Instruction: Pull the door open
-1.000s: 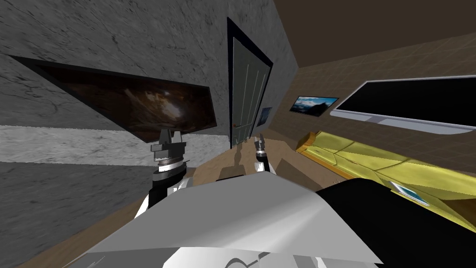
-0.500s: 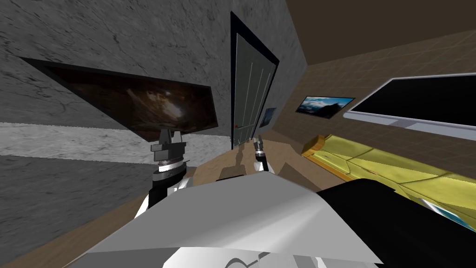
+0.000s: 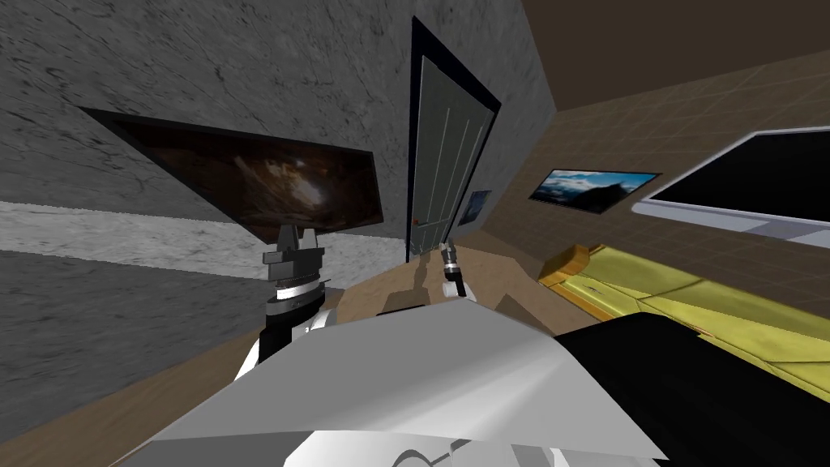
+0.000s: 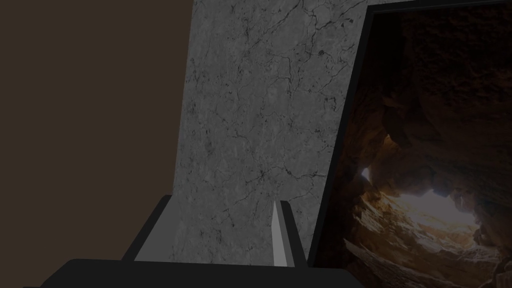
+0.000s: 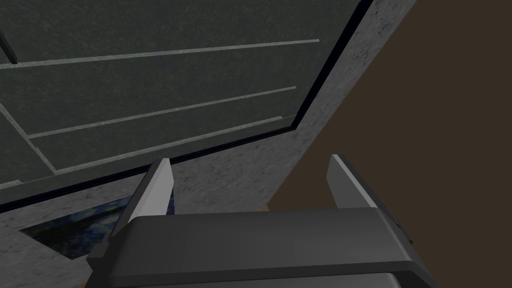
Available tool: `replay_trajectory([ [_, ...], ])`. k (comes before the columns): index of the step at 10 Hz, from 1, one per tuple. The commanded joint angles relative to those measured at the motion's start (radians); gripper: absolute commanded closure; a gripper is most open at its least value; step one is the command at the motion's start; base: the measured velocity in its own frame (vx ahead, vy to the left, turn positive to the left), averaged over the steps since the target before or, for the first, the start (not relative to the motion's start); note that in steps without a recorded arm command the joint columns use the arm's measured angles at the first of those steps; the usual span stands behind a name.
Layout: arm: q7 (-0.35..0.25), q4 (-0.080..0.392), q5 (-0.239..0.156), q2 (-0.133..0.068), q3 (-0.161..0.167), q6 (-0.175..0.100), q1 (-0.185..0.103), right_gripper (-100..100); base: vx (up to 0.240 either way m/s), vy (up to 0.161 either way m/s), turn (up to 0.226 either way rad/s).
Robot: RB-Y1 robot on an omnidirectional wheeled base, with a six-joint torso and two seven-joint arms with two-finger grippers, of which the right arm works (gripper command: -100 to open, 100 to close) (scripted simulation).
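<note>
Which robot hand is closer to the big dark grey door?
Right. The right gripper points at the dark grey panelled door; the left gripper faces the framed cave picture beside it.

A dark cave picture (image 3: 267,182) in a black frame hung on the grey marbled wall (image 3: 203,73) just beyond the left gripper (image 3: 297,237). A small blue picture (image 3: 477,207) hung on that wall just past the right gripper (image 3: 447,247). Farther to that gripper's right, a landscape picture (image 3: 592,188) and a white-framed black panel (image 3: 770,186) sat on a brown tiled wall (image 3: 648,130), with a yellow sofa (image 3: 673,296) along it.
</note>
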Motion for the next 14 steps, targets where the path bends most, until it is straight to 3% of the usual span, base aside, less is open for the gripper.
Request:
replay_trajectory([
  [1,0.0,0.05,0.002,-0.001,-0.004,-0.009,-0.022,-100,0.076,-0.09,0.138],
  [4,-0.004,0.144,0.004,-0.008,-0.012,-0.023,-0.059,-100,0.07,-0.079,0.145],
  [5,-0.004,0.146,0.004,-0.008,-0.012,-0.023,-0.059,-100,0.056,-0.056,0.048],
  [7,-0.007,0.206,0.006,-0.012,-0.017,-0.032,-0.084,-100,0.052,-0.044,0.128],
  [8,-0.007,0.206,0.006,-0.012,-0.017,-0.032,-0.084,-100,0.043,-0.049,0.044],
  [14,-0.014,0.381,0.01,-0.022,-0.033,-0.058,-0.156,-100,0.061,-0.078,0.138],
])
